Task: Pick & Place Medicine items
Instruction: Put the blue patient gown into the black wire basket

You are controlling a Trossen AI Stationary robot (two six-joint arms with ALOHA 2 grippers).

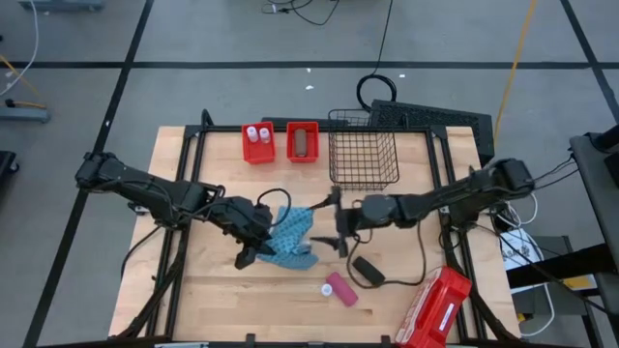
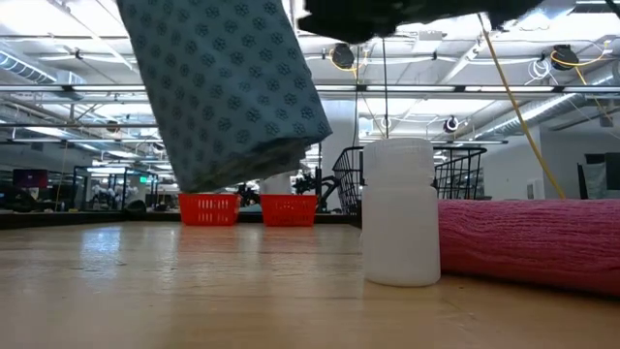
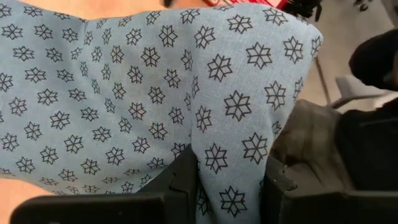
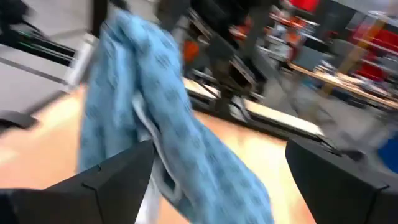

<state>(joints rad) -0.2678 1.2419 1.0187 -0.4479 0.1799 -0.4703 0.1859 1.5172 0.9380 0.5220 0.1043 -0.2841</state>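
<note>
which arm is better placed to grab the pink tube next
Right, probably. The left gripper is shut on the blue cloth, so it is occupied. The right gripper is open, holds nothing, and sits nearer the pink tube lying on the table.

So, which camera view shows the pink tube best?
The low view: the pink tube lies on its side close to the camera, beside an upright white bottle. The high view shows it small. Neither wrist view shows it.

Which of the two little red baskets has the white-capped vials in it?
The left red basket, farther from the wire basket; its neighbour holds a brown box.
</note>
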